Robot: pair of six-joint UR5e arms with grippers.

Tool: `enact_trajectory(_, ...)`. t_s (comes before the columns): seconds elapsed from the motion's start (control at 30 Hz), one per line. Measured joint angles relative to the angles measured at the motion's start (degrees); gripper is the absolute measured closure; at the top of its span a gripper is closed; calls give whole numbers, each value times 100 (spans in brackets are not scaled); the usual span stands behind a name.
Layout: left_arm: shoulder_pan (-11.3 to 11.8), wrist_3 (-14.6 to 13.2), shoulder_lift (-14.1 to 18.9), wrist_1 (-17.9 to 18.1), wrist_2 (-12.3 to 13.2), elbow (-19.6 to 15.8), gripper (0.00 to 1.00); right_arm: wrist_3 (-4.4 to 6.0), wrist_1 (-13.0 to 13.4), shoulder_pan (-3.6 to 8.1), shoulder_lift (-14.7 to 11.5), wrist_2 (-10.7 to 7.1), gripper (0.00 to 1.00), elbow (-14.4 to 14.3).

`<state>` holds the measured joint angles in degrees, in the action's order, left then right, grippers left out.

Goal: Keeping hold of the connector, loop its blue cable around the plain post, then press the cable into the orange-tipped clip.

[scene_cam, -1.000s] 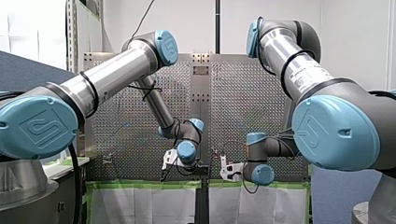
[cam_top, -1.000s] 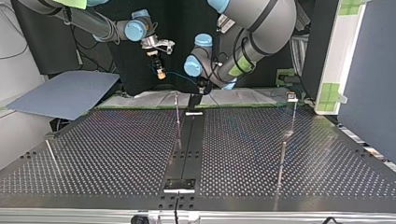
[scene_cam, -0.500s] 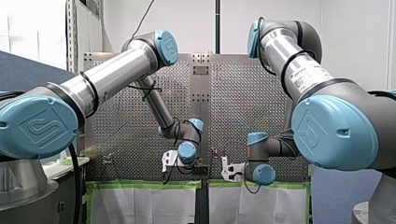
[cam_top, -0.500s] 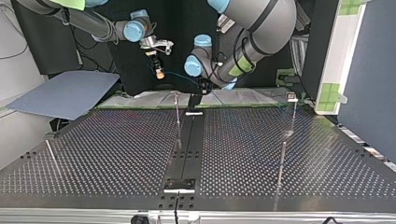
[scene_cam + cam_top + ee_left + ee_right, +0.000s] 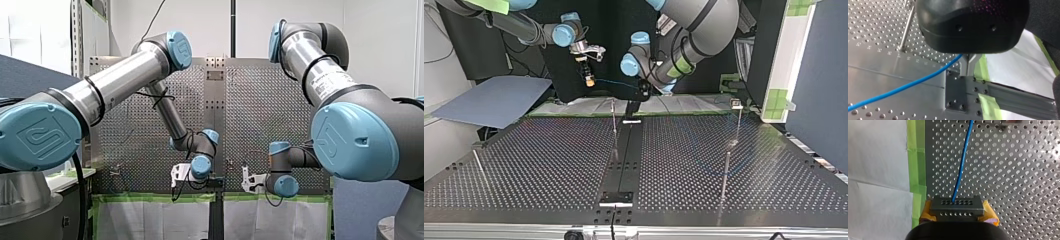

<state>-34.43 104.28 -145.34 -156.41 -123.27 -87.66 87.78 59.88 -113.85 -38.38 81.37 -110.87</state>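
A grey connector (image 5: 956, 206) sits between yellow pads, with my right gripper (image 5: 956, 213) shut on it. The blue cable (image 5: 961, 165) runs straight ahead from it over the perforated table (image 5: 1023, 182). In the top view my right gripper (image 5: 588, 80) hangs above the table's far edge, and the cable (image 5: 616, 84) stretches across to my left gripper (image 5: 640, 95). My left gripper (image 5: 968, 63) has its metal fingers shut on the blue cable (image 5: 910, 86). A thin metal post (image 5: 906, 27) stands beyond them.
Thin posts stand on the table near the middle (image 5: 614, 127), at the top view's right (image 5: 725, 172) and left (image 5: 479, 167). A small fitting (image 5: 736, 103) tops a rod at the far right. Green tape (image 5: 916, 157) and white sheets (image 5: 878, 170) edge the table. A grey bracket (image 5: 960, 92) lies under my left gripper.
My right gripper has carried the connector toward the top view's left and a little down. The cable between the two grippers has drawn straighter. My left arm has shifted only slightly.
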Motion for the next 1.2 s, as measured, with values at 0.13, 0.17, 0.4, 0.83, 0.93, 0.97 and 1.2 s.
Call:
enact_trajectory(0.13, -74, 7, 2, 5, -12, -1, 100, 3, -11, 39, 0, 3, 100, 27)
enact_trajectory(0.17, -97, 8, 2, 10, -13, -2, 100, 7, -14, 53, 0, 5, 100, 35)
enact_trajectory(0.4, -218, -7, 2, 190, 5, -3, 100, 50, -25, 171, 0, 25, 100, 114)
enact_trajectory(0.83, -281, -128, 3, 436, -104, -3, 100, 72, -58, 332, 0, 21, 100, 249)
enact_trajectory(0.93, -312, -155, 3, 500, -143, -3, 100, 74, -79, 377, -1, 16, 100, 298)
enact_trajectory(0.97, -319, -166, 3, 520, -144, -3, 100, 74, -93, 394, -1, 14, 100, 321)
enact_trajectory(1.2, -310, -311, 0, 717, -79, 10, 100, 68, -230, 493, 0, 13, 100, 455)
